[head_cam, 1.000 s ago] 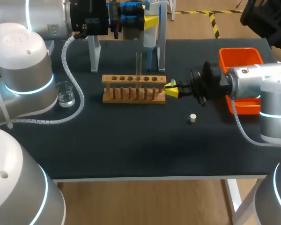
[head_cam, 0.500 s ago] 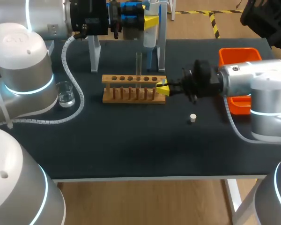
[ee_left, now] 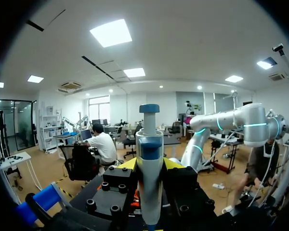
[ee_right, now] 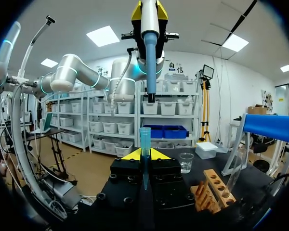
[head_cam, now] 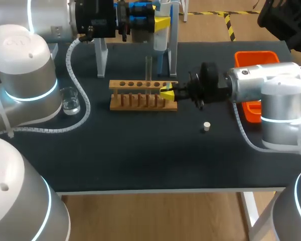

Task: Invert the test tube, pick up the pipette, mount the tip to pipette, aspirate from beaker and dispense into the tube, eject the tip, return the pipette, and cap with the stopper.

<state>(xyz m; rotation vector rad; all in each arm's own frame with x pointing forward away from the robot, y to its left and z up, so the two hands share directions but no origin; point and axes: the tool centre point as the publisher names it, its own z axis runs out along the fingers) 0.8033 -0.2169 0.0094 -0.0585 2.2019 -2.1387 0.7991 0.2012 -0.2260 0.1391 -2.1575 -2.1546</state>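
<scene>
at the left of the dark table (head_cam: pixel 140 155) the beaker (head_cam: pixel 70 100) stands with a little clear liquid in it, close by my left arm. my left claw (head_cam: pixel 158 22) hangs high at the back, over the white stand (head_cam: pixel 100 55), and it pinches the pipette (ee_left: pixel 150 144) from both sides. in the left wrist view the pipette's body stands straight up between my yellow fingers (ee_left: pixel 131 164). toward the middle is the wooden rack (head_cam: pixel 140 100), and the test tube (head_cam: pixel 148 68) stands upright in one of its holes. my right claw (head_cam: pixel 166 93) comes in level from the right, its yellow ends at the rack's right end. it is pressed onto the plastic tip (ee_right: pixel 144 139), a pale blue-green one held upright, wide end up. in the right wrist view the pipette's narrow end hangs above it, apart from it. the white stopper (head_cam: pixel 206 126) lies on the table in front of my right arm, apart from the rack. the orange bin (head_cam: pixel 256 60) sits at the far right, partly behind that arm.
</scene>
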